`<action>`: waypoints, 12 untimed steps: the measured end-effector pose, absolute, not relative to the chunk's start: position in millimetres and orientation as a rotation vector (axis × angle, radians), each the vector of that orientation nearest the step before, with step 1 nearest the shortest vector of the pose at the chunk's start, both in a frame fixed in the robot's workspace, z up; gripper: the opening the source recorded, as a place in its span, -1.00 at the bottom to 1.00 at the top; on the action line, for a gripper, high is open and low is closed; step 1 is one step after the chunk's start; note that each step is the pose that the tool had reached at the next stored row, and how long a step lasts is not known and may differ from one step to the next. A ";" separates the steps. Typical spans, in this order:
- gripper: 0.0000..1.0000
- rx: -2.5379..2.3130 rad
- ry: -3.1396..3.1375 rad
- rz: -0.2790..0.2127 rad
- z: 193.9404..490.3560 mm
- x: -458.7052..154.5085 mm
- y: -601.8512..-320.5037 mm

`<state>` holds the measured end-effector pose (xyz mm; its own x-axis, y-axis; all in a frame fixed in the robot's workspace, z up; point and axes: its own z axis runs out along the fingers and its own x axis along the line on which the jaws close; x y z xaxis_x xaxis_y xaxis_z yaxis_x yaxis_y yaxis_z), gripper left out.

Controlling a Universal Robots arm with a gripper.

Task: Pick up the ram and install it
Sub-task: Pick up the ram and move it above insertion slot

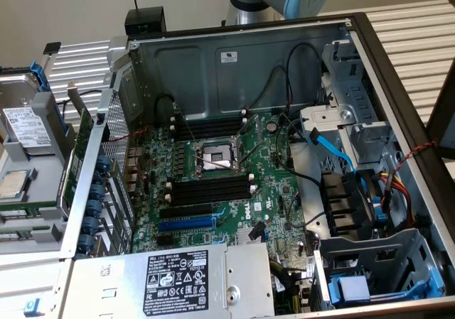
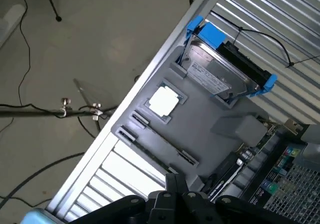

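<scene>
Resting on a slatted metal table [image 1: 405,28] over a bare grey floor [image 2: 90,44], the open computer case [image 1: 234,56] has a grey tray [image 2: 210,124] at its left in the exterior view. The ram [image 2: 156,145] stands on edge in that tray, its long axis following the slats. The gripper [image 2: 174,181] hangs near it with its fingers closed on nothing, clear of the stick.

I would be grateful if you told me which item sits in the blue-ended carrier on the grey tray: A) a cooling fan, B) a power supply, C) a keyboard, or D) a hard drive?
D: the hard drive, a flat metal box with a white printed label, lies between the blue ends of its carrier on the grey tray.
</scene>
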<state>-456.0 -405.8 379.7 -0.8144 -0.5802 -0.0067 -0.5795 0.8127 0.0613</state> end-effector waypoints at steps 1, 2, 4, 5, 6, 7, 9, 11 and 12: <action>-0.79 0.980 -2.970 -0.094 379.6 -456.0 -405.8; -0.79 1.007 -2.960 -0.094 379.5 -456.0 -405.7; -0.79 1.060 -2.941 -0.094 379.3 -456.0 -405.8; -0.79 1.086 -2.930 -0.094 379.2 -456.0 -405.8; -0.79 1.114 -2.919 -0.093 379.1 -456.0 -405.8; -0.79 1.140 -2.909 -0.093 379.0 -456.0 -405.8; -0.79 1.191 -2.887 -0.093 378.9 -456.0 -405.8; -0.79 1.243 -2.864 -0.092 378.7 -456.1 -405.7; -0.79 1.268 -2.852 -0.092 378.6 -456.0 -405.7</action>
<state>-456.0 -405.7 378.6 -0.6701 -0.7422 -0.0067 -0.7411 0.6686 0.0613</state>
